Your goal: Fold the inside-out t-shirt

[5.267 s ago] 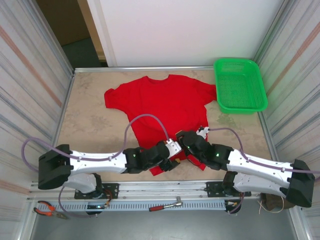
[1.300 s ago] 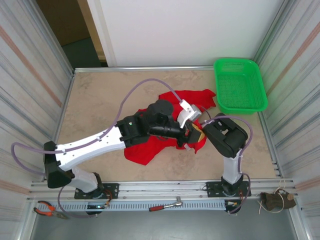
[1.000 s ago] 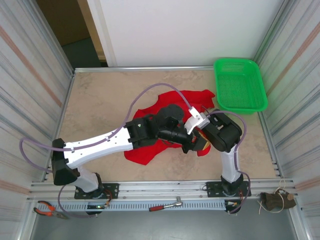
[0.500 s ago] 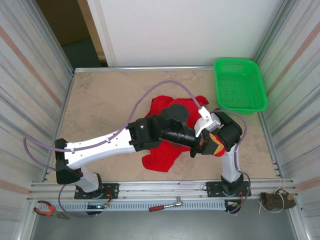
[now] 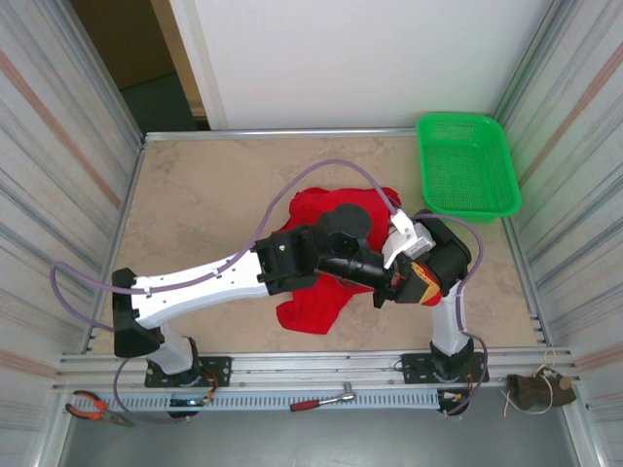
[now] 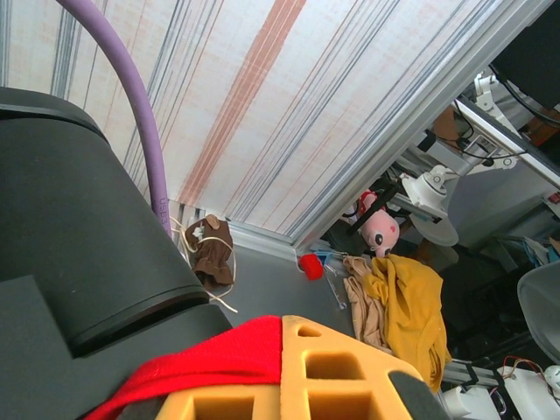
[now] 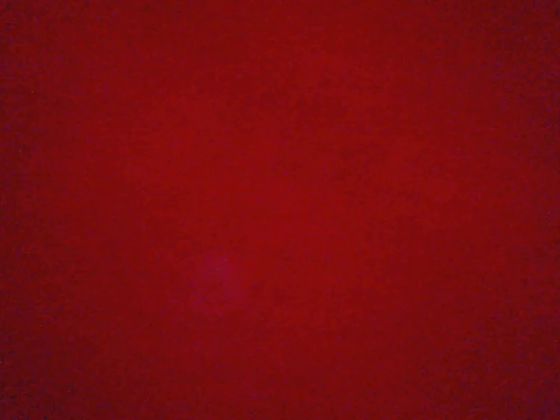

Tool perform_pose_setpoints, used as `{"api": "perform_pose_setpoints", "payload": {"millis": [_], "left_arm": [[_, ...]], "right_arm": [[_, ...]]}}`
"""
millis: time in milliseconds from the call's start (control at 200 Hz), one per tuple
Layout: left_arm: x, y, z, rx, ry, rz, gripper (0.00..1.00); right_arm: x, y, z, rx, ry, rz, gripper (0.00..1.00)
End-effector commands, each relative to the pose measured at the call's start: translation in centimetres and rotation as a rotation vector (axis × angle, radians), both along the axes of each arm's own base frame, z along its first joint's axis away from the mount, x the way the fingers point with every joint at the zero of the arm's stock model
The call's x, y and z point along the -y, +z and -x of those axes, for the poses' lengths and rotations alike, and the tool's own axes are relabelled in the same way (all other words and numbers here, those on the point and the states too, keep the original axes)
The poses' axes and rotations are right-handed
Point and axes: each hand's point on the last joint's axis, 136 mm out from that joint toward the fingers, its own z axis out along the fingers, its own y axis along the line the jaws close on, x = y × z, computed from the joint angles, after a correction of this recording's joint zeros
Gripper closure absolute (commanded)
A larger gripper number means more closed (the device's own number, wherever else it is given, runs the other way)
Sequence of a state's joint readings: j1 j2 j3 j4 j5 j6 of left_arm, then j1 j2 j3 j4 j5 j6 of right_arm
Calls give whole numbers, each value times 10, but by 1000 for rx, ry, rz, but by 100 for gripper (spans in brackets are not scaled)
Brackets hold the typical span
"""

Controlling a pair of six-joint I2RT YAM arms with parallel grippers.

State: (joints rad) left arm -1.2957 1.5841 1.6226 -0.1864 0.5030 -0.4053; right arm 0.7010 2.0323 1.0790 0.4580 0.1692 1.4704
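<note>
The inside-out t-shirt [image 5: 313,300] lies crumpled in a heap at the middle of the table [image 5: 195,214], spilling toward 6 o'clock, with one lobe reaching up toward 12 o'clock. The left arm [image 5: 204,282] stretches from its base at 7 o'clock across the heap toward 3 o'clock. The left gripper [image 5: 417,282] sits at the heap's 4 o'clock edge. In the left wrist view its yellow fingers [image 6: 341,367] are pressed together, with a fold of the red cloth [image 6: 210,360] pinched beside them.

The right arm [image 5: 448,255] stands folded up at about 4 o'clock, bent back toward the shirt. The right gripper [image 5: 395,289] is pushed into the cloth; whether it is spread or pinching cannot be told, as its wrist camera faces red fabric [image 7: 280,210] at close range.

A green basket [image 5: 467,165] sits apart in the 1 o'clock corner.
</note>
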Motion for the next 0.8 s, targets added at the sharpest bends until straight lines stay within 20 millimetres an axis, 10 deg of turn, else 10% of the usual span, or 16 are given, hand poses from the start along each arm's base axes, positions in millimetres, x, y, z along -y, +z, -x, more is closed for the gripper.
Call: {"api": "perform_pose_setpoints", "payload": {"millis": [0, 90, 225, 421, 501, 651, 797], "left_arm": [[-3, 31, 3, 22, -8, 115, 100], [-5, 34, -1, 26, 6, 126, 100], [-11, 42, -8, 43, 48, 162, 100], [-27, 54, -22, 65, 157, 235, 100], [-35, 54, -31, 73, 210, 241, 100], [-45, 50, -46, 65, 270, 243, 100], [-52, 45, -60, 61, 327, 242, 100]], "right_arm": [[42, -68, 36, -280, -111, 221, 48], [45, -68, 39, -316, -139, 260, 51], [63, -63, 56, -404, -223, 384, 20], [82, -63, 82, -614, -313, 562, 23], [83, -68, 86, -656, -304, 595, 38], [82, -85, 85, -655, -279, 529, 100], [75, -85, 71, -561, -192, 441, 100]]}}
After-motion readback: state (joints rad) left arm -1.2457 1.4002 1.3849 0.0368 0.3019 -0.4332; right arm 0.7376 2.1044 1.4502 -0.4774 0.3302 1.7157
